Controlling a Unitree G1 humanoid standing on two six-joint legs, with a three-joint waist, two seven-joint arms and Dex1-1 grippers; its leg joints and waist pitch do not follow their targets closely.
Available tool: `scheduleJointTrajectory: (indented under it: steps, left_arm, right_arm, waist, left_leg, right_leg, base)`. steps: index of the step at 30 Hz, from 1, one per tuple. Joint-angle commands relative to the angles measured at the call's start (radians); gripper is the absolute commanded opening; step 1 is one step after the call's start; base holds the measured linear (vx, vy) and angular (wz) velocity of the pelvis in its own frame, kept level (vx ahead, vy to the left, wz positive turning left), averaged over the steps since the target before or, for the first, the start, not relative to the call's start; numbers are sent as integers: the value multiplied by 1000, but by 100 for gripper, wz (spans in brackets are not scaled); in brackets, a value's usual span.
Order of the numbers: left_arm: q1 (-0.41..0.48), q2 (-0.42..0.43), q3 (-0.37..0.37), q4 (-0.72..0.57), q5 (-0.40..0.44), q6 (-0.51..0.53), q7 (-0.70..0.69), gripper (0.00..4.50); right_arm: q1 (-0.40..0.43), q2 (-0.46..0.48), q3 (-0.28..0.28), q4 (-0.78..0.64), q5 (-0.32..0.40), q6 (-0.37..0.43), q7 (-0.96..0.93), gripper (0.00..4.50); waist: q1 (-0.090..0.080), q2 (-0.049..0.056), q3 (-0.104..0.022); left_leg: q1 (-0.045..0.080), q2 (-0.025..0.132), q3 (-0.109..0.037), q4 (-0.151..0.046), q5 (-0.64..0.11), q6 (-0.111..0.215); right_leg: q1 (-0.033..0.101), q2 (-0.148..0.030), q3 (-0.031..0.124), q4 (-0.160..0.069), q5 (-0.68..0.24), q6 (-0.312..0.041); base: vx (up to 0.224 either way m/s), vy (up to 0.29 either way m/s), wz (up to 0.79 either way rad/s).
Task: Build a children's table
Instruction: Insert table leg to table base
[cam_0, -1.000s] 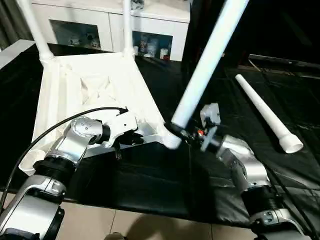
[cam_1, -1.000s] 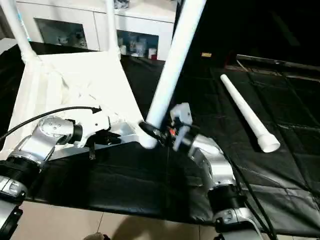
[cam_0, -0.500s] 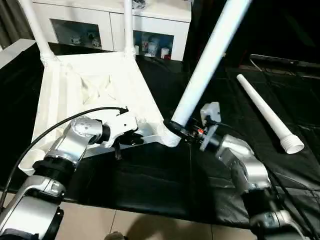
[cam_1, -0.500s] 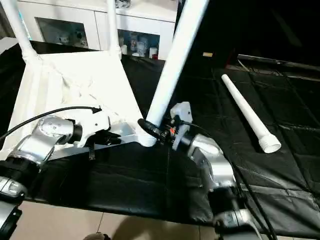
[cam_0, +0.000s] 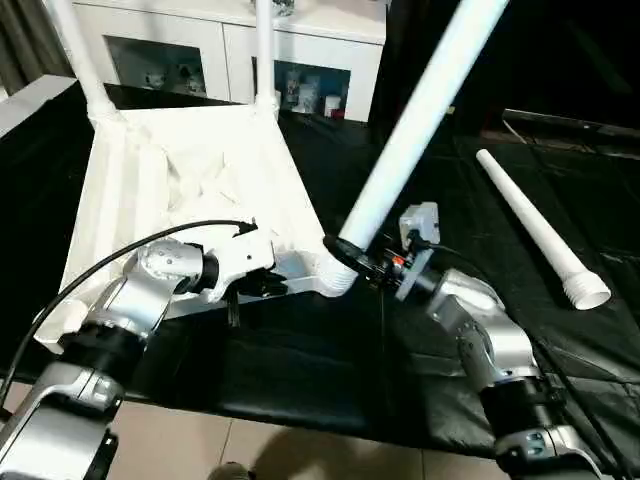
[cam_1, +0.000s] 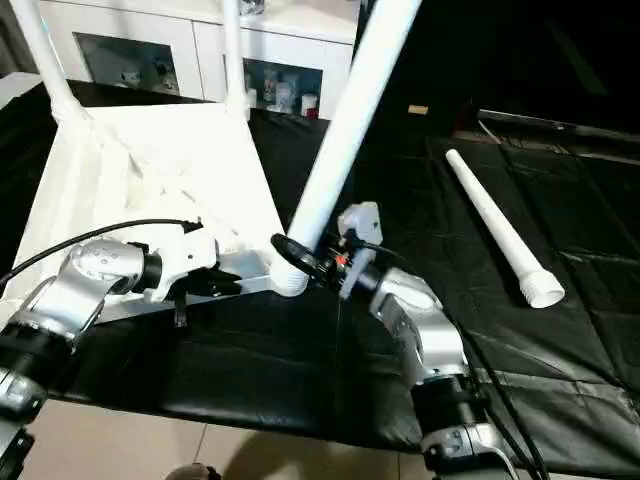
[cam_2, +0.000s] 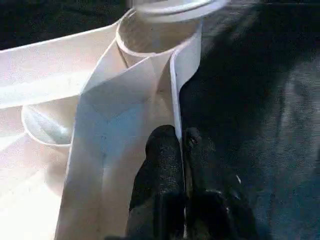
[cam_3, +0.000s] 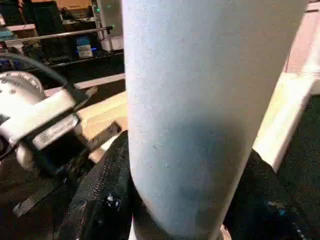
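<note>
Black mat (cam_0: 300, 370) covered the work surface, w/ a white cabinet (cam_0: 220, 50) behind. On it lay the tabletop (cam_0: 170, 190) upside down (ribbed side up), two legs (cam_0: 80, 55) standing in its far sockets. Left gripper (cam_2: 181, 150) was clamped tight on the thin wall of the top's near edge, beside a corner socket (cam_2: 150, 37). Right gripper (cam_0: 352, 262) gripped a third leg (cam_0: 415, 120) near its base, tilted, its end at that corner. Fourth leg (cam_0: 535, 230) lay on the mat, well apart to the right.
</note>
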Motion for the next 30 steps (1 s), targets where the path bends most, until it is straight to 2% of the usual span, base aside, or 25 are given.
scheduleJointTrajectory:
  steps: [1, 2, 3, 5, 7, 8, 9, 12, 13, 17, 23, 26, 30]
  left_arm:
    - [-2, 1, -21, -64, -16, -3, -18, 0]
    - [8, 7, -18, -83, -19, 7, -22, 0]
    - [14, 10, -18, -93, -21, 13, -24, 0]
    - [21, 15, -16, -106, -23, 19, -28, 0]
    - [33, 20, -8, -121, -32, 32, -30, 0]
    - [39, 23, -5, -129, -37, 40, -33, 0]
    - [51, 28, -1, -143, -41, 52, -35, 0]
    - [65, 34, 0, -162, -40, 64, -38, 0]
    - [65, 34, 0, -162, -40, 64, -39, 0]
    - [73, 36, -1, -180, -41, 80, -38, 0]
    - [71, 42, -4, -174, -36, 91, -20, 0]
    - [65, 45, 1, -157, -31, 87, -11, 0]
    - [63, 48, 5, -149, -28, 86, -4, 0]
  right_arm:
    - [-15, -6, -1, 5, -7, 3, -8, 189]
    - [-19, -4, 1, 13, -11, -1, -10, 189]
    - [-21, -3, 1, 20, -12, -1, -12, 189]
    - [-24, -1, 0, 28, -13, -1, -15, 189]
    - [-24, 4, 6, 36, -21, -7, -17, 189]
    - [-24, 7, 8, 39, -23, -10, -18, 189]
    - [-23, 14, 7, 46, -21, -14, -23, 189]
    - [-24, 29, -7, 61, -10, -16, -36, 189]
    - [-24, 29, -7, 61, -9, -17, -36, 189]
    - [-27, 43, -13, 91, -8, -29, -42, 189]
    - [-20, 49, 1, 123, -38, -46, -45, 189]
    - [15, 34, -1, 93, -40, -48, -41, 189]
    - [54, 20, -9, 78, -44, -68, -43, 189]
  waist:
    - [-6, 15, -72]
    - [-4, 11, -72]
    - [-3, 13, -72]
    - [-4, 8, -71]
    - [-2, 28, -72]
    - [-5, 22, -72]
    - [-3, 27, -73]
    - [-3, 25, -74]
    - [-3, 21, -73]
    - [-2, 25, -73]
    - [-3, 24, -74]
    - [-1, 28, -73]
    - [-1, 27, -72]
  left_leg:
    - [39, -1, 14, -60, -222, -12]
    - [39, -1, 14, -59, -218, -10]
    - [39, -1, 14, -59, -215, -10]
    - [36, -2, 14, -60, -215, -14]
    - [38, -3, 12, -60, -221, -22]
    - [37, -4, 12, -60, -223, -27]
    - [37, -5, 11, -60, -226, -31]
    - [39, -4, 11, -60, -226, -32]
    - [38, -4, 11, -60, -226, -31]
    - [40, -3, 11, -60, -235, -30]
    - [40, -4, 11, -60, -230, -32]
    - [40, -5, 10, -60, -228, -32]
    - [40, -5, 10, -61, -249, -35]
  right_leg:
    - [34, -34, 13, -58, -1, -210]
    - [35, -35, 13, -57, 2, -209]
    - [34, -35, 13, -57, 2, -208]
    - [36, -35, 13, -57, -12, -204]
    - [34, -35, 13, -57, -10, -201]
    - [35, -33, 13, -57, 5, -200]
    - [36, -33, 12, -55, 12, -203]
    - [37, -32, 11, -54, 32, -211]
    - [37, -32, 11, -54, 31, -212]
    - [35, -33, 11, -54, 19, -212]
    - [37, -32, 11, -53, 30, -212]
    - [38, -31, 11, -53, 41, -210]
    - [38, -33, 12, -57, 10, -206]
  base:
    - [0, 0, 0]
    - [0, 0, 0]
    - [0, 0, 0]
    - [0, 0, 0]
    - [0, 0, 0]
    - [0, 0, 0]
    - [0, 0, 0]
    - [0, 0, 0]
    - [0, 0, 0]
    - [0, 0, 0]
    - [0, 0, 0]
    - [0, 0, 0]
    - [0, 0, 0]
